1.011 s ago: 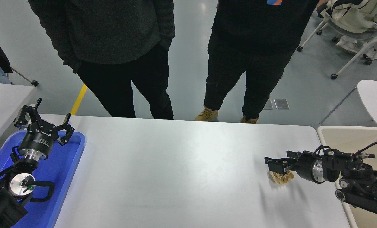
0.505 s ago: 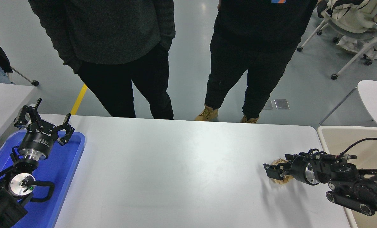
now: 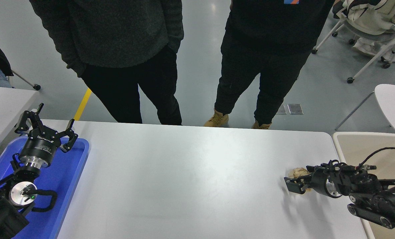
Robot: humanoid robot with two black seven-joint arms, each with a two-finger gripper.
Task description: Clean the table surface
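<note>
The white table surface point(image 3: 184, 172) fills the middle of the head view. A small crumpled tan paper wad point(image 3: 298, 172) lies on it near the right edge. My right gripper point(image 3: 300, 178) is down at the table, open, with one finger in front of the wad and one behind it. Part of the wad is hidden by the gripper. My left gripper point(image 3: 51, 123) is open and empty, parked over the blue tray point(image 3: 73, 166) at the lower left.
A beige bin point(image 3: 363, 146) stands just past the table's right edge, behind my right arm. Two people in dark clothes point(image 3: 144, 83) stand at the far side. Another white table point(image 3: 5, 103) is at the left, and a chair point(image 3: 366, 30) at the top right.
My right gripper has come down from above the paper wad to table level and drawn slightly right, so its fingers now sit on either side of the wad. The left arm has not moved.
</note>
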